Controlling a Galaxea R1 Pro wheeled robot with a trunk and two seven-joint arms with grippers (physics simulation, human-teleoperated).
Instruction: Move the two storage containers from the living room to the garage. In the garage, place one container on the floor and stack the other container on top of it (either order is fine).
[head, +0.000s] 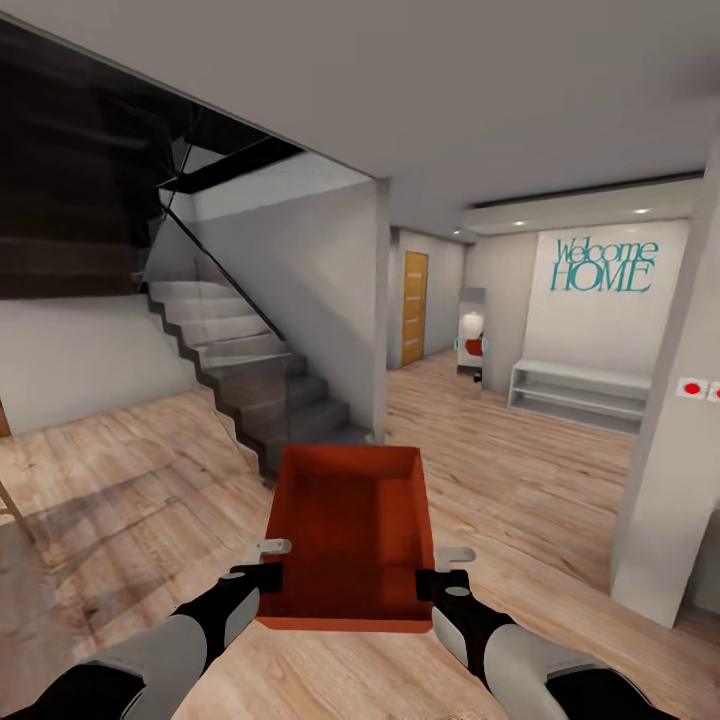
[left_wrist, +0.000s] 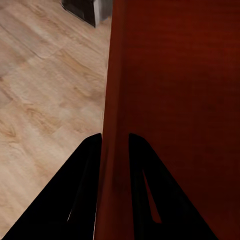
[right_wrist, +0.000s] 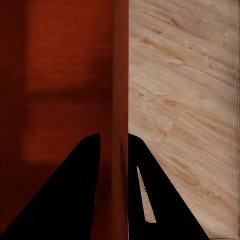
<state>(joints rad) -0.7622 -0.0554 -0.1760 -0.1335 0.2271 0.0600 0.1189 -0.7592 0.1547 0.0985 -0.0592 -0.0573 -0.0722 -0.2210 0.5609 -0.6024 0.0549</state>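
A: Grippers?
B: Left gripper (head: 272, 560) clamped on the left wall of the storage container (head: 350, 535), right gripper (head: 445, 565) clamped on its right wall. One finger (left_wrist: 85, 165) inside, one outside; same on the right.
A: Container where?
B: Held level in front of the robot, above the wood-plank floor (head: 520, 480), open top up.
A: Room ahead?
B: Staircase (head: 250, 370) just beyond its far edge, slightly left. Open floor right of that, to a white pillar (head: 670, 480) near right. Far: white shelf (head: 580, 395), wooden door (head: 414, 307).
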